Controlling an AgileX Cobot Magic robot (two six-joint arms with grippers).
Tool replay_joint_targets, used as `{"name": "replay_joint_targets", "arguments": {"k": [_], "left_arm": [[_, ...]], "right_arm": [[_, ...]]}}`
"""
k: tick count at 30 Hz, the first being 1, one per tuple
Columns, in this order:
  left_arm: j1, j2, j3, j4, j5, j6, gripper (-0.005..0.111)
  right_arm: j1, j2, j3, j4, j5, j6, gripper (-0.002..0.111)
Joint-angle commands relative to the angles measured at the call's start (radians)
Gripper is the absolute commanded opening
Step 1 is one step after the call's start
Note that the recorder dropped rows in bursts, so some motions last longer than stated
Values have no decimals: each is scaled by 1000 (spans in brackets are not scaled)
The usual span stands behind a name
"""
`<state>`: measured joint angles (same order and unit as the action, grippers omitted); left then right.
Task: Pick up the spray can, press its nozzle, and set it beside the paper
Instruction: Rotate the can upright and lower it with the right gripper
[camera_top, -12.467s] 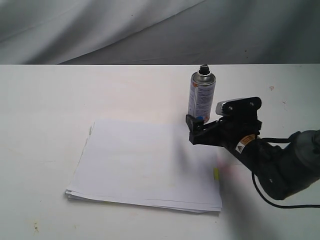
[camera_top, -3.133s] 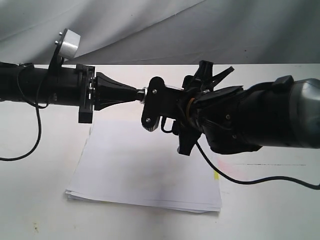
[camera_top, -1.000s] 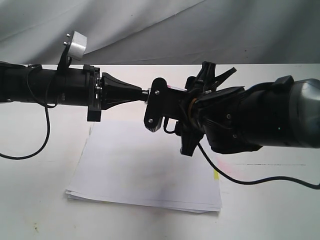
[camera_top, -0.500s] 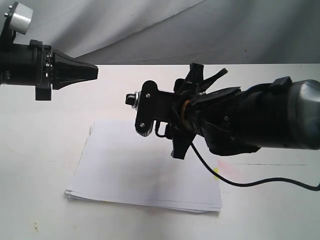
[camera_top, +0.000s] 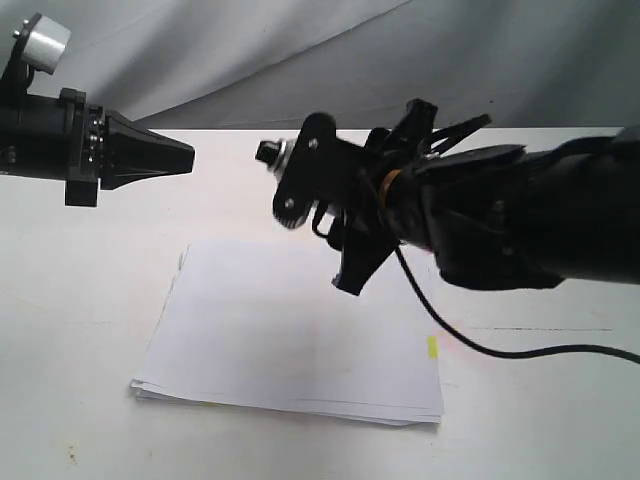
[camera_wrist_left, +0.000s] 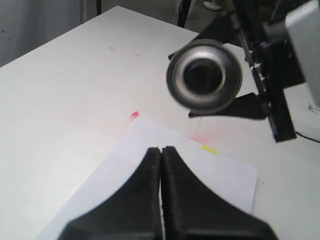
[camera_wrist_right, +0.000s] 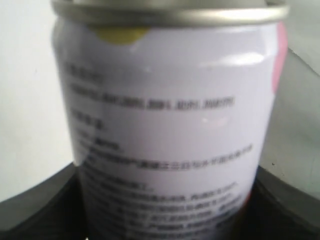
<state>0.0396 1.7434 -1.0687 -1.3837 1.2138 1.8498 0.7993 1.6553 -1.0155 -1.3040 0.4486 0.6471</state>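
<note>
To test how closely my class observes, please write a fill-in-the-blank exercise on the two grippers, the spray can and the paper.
1. The left gripper holds nothing and is ____ (open or shut).
2. The right gripper holds the spray can with its nozzle facing the ____ gripper.
3. The small tab on the paper is ____ in colour.
Missing words: shut, left, yellow.

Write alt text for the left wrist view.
Shut left claw in the foreground, pointing at the spray can, seen end-on in mid-air with its dark nozzle facing the camera; white paper with a yellow tab lies on the table.
</note>
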Motion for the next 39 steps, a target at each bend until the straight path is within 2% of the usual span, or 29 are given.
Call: {"name": "replay_joint_targets", "arguments": {"k": [1, 9, 14, 17, 24, 28, 39], "left_arm": [[3, -8, -5, 1, 7, -19, 0], [3, -8, -5, 1, 7, -19, 0], [3, -8, -5, 3, 7, -18, 0], [3, -8, -5, 5, 7, -18, 0], [3, -8, -5, 7, 7, -18, 0], [3, -8, -5, 9, 7, -18, 0], [3, -8, -5, 11, 7, -18, 0]], "right_arm": [[-51, -140, -11, 128, -8, 98, 0], [-255, -348, -11, 477, -176, 95, 0], [-359, -413, -5, 530, -203, 94, 0], [-431, -413, 35, 546, -288, 94, 0], [-573, -302, 121, 594, -611, 94, 0], [-604, -183, 123, 590, -784, 75, 0], [-674, 84, 123, 644, -1051, -79, 0]]}}
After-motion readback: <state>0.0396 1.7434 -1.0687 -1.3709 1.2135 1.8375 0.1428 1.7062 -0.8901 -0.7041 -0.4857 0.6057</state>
